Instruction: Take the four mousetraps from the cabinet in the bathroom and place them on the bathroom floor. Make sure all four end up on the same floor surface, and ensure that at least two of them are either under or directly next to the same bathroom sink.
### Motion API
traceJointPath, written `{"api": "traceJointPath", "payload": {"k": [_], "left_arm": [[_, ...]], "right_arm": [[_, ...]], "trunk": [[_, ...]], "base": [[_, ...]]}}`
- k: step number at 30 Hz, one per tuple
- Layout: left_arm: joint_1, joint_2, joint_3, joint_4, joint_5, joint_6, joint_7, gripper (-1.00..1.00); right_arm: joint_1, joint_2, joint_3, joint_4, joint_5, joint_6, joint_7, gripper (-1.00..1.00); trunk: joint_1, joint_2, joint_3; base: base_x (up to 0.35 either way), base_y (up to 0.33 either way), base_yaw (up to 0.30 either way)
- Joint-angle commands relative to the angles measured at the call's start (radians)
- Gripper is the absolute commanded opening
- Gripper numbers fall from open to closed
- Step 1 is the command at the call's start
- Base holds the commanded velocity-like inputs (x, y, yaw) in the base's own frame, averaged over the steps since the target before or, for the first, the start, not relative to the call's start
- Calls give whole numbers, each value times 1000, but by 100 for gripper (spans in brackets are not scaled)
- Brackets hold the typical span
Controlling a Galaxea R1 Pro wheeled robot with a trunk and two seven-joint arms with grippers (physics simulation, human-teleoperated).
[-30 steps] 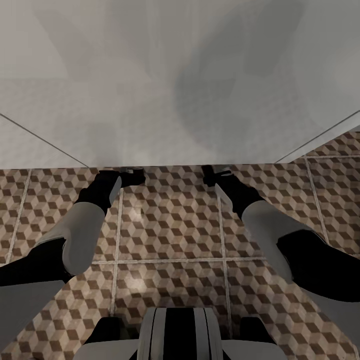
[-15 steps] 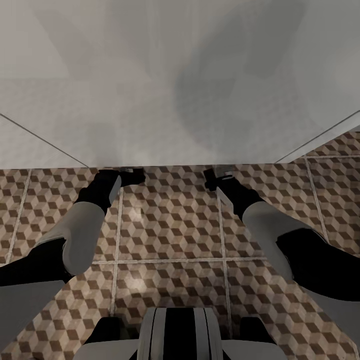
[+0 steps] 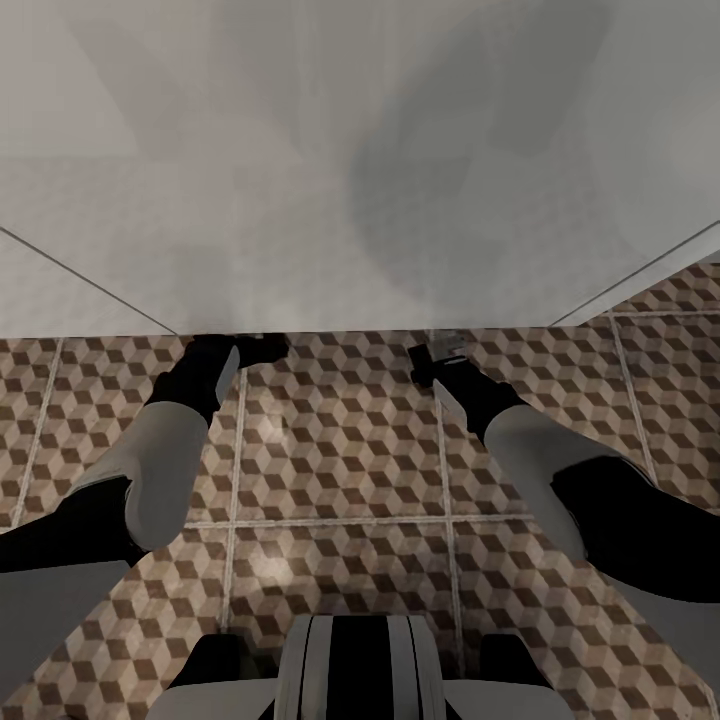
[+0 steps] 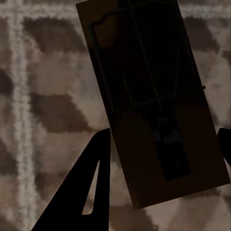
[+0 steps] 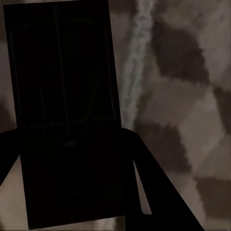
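Note:
Both arms reach low over the cube-patterned bathroom floor (image 3: 340, 450) to the front edge of the white sink unit (image 3: 360, 200). In the left wrist view, my left gripper (image 3: 262, 347) holds a tan mousetrap (image 4: 144, 72) by its long sides, and its dark fingers (image 4: 91, 192) press against the board. The black spring bar shows and the floor lies close beneath it. My right gripper (image 3: 432, 352) is shut on a second mousetrap (image 5: 62, 72), which is deep in shadow just above the tiles beside a grout line (image 5: 137, 57). The cabinet and the other traps are out of view.
The white sink unit overhangs the floor across the whole upper half of the head view and casts shadow on the traps. My own base (image 3: 355, 665) sits at the bottom. Open tiles lie between and behind the arms.
The left gripper has edged a little further under the unit's front edge. The right gripper has shifted slightly to the right. The camera has not moved.

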Motion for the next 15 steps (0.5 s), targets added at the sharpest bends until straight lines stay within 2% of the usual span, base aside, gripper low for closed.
{"api": "traceJointPath", "payload": {"k": [1,10,15], "left_arm": [[0,-1,8,-2,-11,4,-10,-100],[0,-1,8,-4,-11,4,-11,-100],[0,-1,8,-4,-11,4,-11,-100]], "right_arm": [[0,0,9,0,-14,5,-8,-100],[1,1,9,25,-14,-2,-8,-100],[1,1,9,49,-14,-37,-8,-100]], "trunk": [[0,0,0],[0,0,0],[0,0,0]], "base": [[0,0,0],[0,0,0],[0,0,0]]}}
